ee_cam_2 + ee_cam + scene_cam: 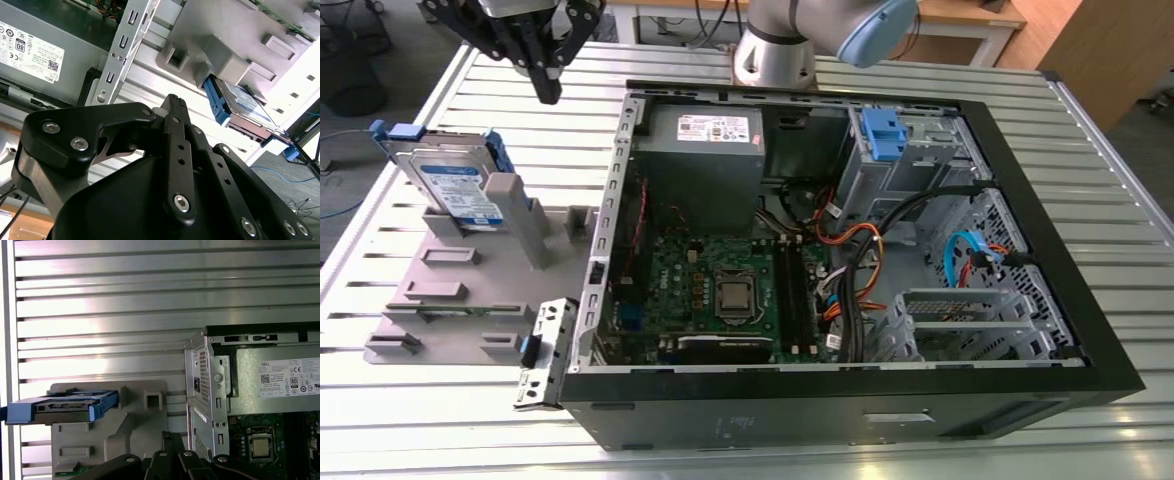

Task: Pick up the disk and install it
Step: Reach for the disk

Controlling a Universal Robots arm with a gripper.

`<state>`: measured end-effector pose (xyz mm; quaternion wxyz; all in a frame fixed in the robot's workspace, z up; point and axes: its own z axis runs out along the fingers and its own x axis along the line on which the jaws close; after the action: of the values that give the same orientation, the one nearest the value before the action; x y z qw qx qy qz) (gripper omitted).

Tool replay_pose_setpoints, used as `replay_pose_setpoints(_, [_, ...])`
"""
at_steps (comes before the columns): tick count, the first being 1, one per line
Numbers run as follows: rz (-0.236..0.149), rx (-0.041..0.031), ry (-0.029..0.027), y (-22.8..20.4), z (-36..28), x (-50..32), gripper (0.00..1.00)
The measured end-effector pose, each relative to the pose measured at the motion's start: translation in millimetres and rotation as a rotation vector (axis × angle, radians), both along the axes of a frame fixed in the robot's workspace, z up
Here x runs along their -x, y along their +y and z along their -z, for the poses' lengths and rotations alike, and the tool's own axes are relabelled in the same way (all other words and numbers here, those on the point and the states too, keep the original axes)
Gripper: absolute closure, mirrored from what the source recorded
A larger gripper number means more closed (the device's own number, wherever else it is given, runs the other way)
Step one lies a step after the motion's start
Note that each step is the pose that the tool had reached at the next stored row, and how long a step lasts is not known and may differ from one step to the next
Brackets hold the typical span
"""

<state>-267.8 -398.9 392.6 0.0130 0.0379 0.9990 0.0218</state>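
My claw (550, 92) is closed up, fingers pressed together, nothing between them. Both wrist views (173, 102) (170, 436) show the same thing. It hangs over the slatted metal table (1121, 180), off the outer corner of the open computer case (854, 410), on the exterior view's left.

The disk (460, 185) is not in my grip. It stands on edge in the grey fixture (454, 290), on the table just beside the case. Silver body, white-and-blue label, and the blue carrier frame shows round its edges. It leans against an upright post of the fixture. I can't tell whether it is seated in a slot or only propped, as the base is hidden. In the second wrist view the disk (240, 102) pokes out past the fixture (225, 45). In the first wrist view it (65, 406) shows edge-on across the top of the fixture (130, 425). The claw is near the disk but clear of it, no contact.

The case lies on its side, panel off. Inside it:
- Grey power supply (707, 150) with a white sticker, in the corner nearest the claw
- Green motherboard (720, 290) with its processor (736, 295)
- Blue bracket (883, 135) in the drive cage, no drive in it
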Motion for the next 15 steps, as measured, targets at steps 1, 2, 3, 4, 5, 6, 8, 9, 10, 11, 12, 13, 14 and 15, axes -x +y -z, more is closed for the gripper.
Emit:
replay_pose_setpoints(1, [0.0, 0.0, 0.0, 0.0, 0.0, 0.3, 0.89])
replay_pose_setpoints(2, [0.0, 0.0, 0.0, 0.0, 0.0, 0.6, 0.89])
replay_pose_setpoints(3, [0.0, 0.0, 0.0, 0.0, 0.0, 0.8, 0.89])
replay_pose_setpoints(4, [0.0, -0.0001, 0.0, 0.0, 0.0, 1.3, 0.89])
replay_pose_setpoints(5, [0.0, 0.0, 0.0, 0.0, 0.0, 1.7, 0.89])
replay_pose_setpoints(6, [0.0, 0.0, 0.0, 0.0, 0.0, 2.1, 0.89])
replay_pose_setpoints(8, [0.0, 0.0, -0.0001, 0.0, 0.0, 2.9, 0.89])
replay_pose_setpoints(9, [0.0, 0.0, 0.0, 0.0, 0.0, 3.5, 0.89])
replay_pose_setpoints(10, [0.0, 0.0, 0.0, 0.0, 0.0, 4.0, 0.89])
replay_pose_setpoints(11, [0.0, 0.0, 0.0, 0.0, 0.0, 4.2, 0.89])
replay_pose_setpoints(12, [0.0, 0.0, -0.0001, 0.0, 0.0, 4.3, 0.89])
replay_pose_setpoints(13, [0.0, 0.0, -0.0001, 0.0, 0.0, 4.3, 0.89])
replay_pose_setpoints(14, [0.0, -0.0001, -0.0001, 0.0, 0.0, 4.5, 0.89])
replay_pose_setpoints(15, [0.0, 0.0, -0.0001, 0.0, 0.0, 4.6, 0.89])
